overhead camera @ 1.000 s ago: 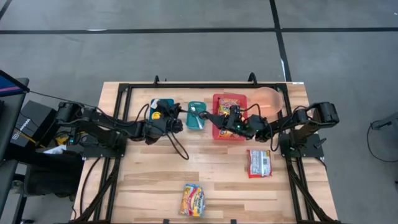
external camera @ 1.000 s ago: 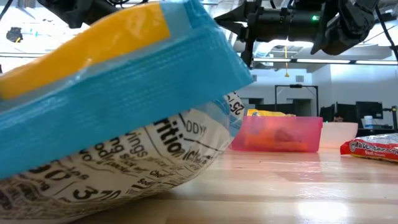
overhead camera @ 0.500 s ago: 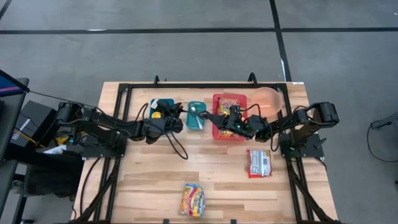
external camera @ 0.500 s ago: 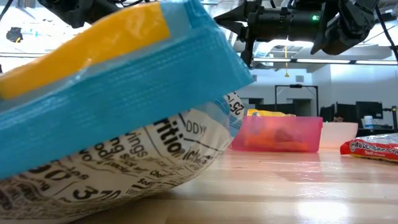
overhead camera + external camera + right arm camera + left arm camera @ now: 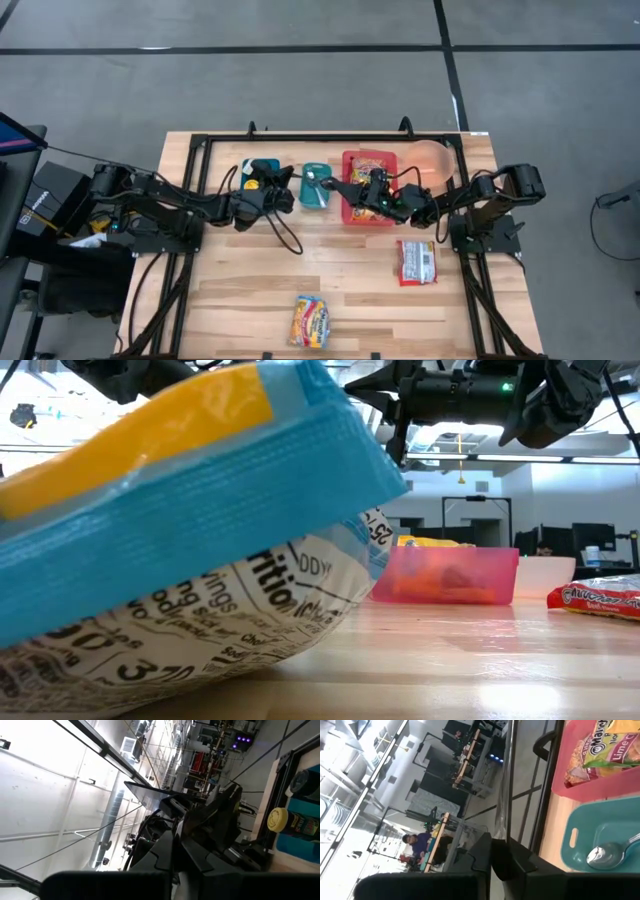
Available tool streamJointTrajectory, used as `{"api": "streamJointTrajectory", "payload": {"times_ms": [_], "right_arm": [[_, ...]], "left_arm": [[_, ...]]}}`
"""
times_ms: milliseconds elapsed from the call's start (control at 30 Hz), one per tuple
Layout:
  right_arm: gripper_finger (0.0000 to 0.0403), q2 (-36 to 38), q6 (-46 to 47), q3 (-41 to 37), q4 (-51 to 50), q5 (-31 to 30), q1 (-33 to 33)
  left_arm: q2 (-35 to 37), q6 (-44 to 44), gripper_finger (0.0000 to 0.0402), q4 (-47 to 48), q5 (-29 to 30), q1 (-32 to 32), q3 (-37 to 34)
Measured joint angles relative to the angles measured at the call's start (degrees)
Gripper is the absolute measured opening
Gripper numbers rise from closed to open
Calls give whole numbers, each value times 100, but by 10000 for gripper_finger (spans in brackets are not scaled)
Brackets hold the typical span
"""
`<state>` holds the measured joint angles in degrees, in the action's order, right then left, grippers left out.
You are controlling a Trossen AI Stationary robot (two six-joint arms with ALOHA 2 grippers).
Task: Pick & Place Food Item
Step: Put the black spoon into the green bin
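Note:
A yellow noodle packet (image 5: 372, 163) lies in the red tray (image 5: 347, 165) at the far middle of the table. A red packet (image 5: 416, 262) lies flat on the wood at the right. A colourful packet (image 5: 311, 320) lies near the front edge and fills the low view (image 5: 180, 540). My left gripper (image 5: 293, 196) is shut and holds a thin, flat utensil; it hangs level beside the teal tray (image 5: 316, 199). My right gripper (image 5: 333, 184) is also shut and holds nothing. It is raised between the teal and red trays and points toward the left arm.
A spoon (image 5: 602, 855) lies in the teal tray. A blue tray (image 5: 264, 166) behind my left gripper holds a yellow-lidded bottle (image 5: 277, 818). A pink bowl (image 5: 432, 160) stands at the far right. A black frame borders the table. The middle of the wood between the packets is bare.

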<state>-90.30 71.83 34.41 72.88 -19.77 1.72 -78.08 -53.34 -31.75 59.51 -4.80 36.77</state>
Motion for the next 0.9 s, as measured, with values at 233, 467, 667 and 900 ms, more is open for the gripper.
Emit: {"api": "streamJointTrajectory", "payload": {"times_ms": [233, 467, 667, 900], "right_arm": [[10, 0, -29, 0, -11, 22, 4], [11, 0, -2, 0, -19, 24, 4], [23, 0, -24, 0, -35, 35, 4], [48, 0, -132, 0, -42, 55, 2]], "left_arm": [[0, 2, 29, 15, -7, 0, 0], [0, 2, 7, 3, 0, 2, 0], [0, 2, 4, -37, 0, 2, 0], [0, 4, 0, -37, 0, 2, 0]]}}
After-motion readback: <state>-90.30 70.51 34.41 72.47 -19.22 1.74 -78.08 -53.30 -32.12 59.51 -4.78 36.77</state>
